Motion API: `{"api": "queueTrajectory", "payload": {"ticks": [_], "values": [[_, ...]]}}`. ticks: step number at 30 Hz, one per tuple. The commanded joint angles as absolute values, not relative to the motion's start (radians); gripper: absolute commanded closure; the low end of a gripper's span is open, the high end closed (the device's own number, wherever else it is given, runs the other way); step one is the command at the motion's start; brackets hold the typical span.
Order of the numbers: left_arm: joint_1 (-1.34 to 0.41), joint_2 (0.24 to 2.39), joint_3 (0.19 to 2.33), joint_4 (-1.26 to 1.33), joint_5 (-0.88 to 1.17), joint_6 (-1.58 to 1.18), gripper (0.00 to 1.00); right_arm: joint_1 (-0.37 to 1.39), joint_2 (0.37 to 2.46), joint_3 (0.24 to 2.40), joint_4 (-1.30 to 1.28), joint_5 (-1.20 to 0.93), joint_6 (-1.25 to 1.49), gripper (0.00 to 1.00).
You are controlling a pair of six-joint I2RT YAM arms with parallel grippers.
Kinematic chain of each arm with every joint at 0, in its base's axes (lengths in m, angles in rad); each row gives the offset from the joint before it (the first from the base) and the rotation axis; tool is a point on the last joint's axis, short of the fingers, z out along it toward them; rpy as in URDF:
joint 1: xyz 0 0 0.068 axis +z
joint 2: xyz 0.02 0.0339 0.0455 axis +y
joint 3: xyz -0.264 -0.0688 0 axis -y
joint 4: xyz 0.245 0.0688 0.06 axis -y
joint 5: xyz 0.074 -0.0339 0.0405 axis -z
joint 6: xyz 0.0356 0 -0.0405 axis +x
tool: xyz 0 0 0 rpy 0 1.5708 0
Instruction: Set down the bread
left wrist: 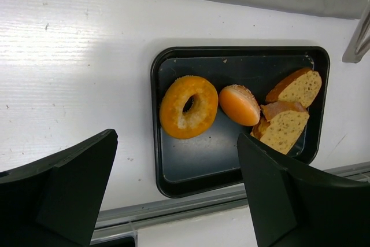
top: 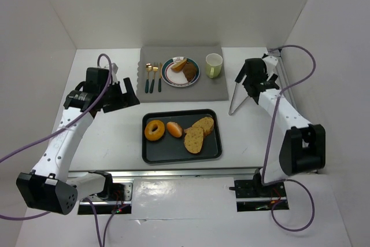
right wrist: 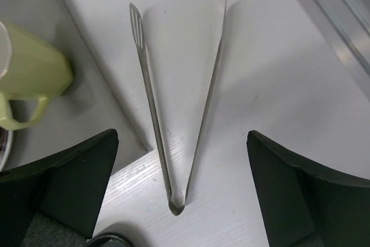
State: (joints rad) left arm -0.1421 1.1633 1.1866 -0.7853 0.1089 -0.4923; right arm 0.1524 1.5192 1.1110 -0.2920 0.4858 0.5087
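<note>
The main risk sits with the tongs (right wrist: 151, 96). They lie flat on the tabletop (top: 243, 137), arms splayed toward the far side and the hinge end closest to the right hand (right wrist: 180, 137), whose fingers are spread wide with nothing between them. If that hand closes off-centre or too high, the thin, springy metal could skid or flip. The green mug (right wrist: 29, 73), near on the left, could also be knocked. A poor hold on the tongs would likely drop a slice on the way to the plate (top: 165, 73), which already carries some bread pieces.

The bread slices (top: 195, 139) lie at the right of the black tray (top: 182, 157), beside a bun (top: 174, 129) and a bagel (top: 154, 129). They are well apart from the right hand, nearer and to its left. The left hand (left wrist: 176, 137), also spread and empty, hovers off the tray's far left corner, closest to the bagel.
</note>
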Motion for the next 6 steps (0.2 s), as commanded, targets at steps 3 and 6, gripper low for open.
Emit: {"api": "queueTrajectory", "payload": {"ticks": [3,6], "values": [[-0.155,1.17,1.238,-0.781,0.106,-0.465,0.02,0.146,1.389,1.053,-0.42,0.546,0.518,0.01],[-0.155,1.17,1.247,-0.781,0.106,-0.474,0.02,0.146,1.353,0.965,-0.42,0.56,0.528,0.01]]}}
